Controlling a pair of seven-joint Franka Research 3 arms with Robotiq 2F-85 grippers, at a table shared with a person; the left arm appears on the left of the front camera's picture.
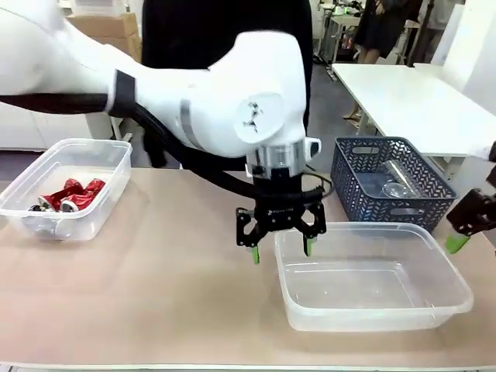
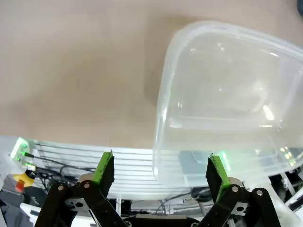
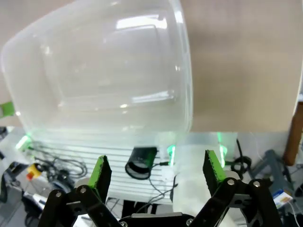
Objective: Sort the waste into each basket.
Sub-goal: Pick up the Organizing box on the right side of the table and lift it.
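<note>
Crushed red and silver cans [image 1: 71, 194] lie in the clear tub [image 1: 93, 159] at the left. A second clear tub [image 1: 434, 279] sits empty at the front right. My left gripper [image 1: 280, 252] hangs open just above that tub's left rim, holding nothing. From the left wrist, the left gripper [image 2: 161, 168] spreads wide with the empty tub [image 2: 222, 94] ahead. My right gripper [image 1: 465, 229] shows partly at the right edge, beside the tub's far right corner. In the right wrist view it [image 3: 157, 169] is open and empty, facing the tub [image 3: 94, 71]. Clear plastic bottles [image 1: 395, 182] lie in the mesh basket.
A dark blue mesh basket [image 1: 364, 174] stands behind the right tub. A person in dark clothing [image 1: 225, 31] stands at the far side, mostly hidden by my left arm. Bare tabletop [image 1: 170, 263] spreads between the two tubs.
</note>
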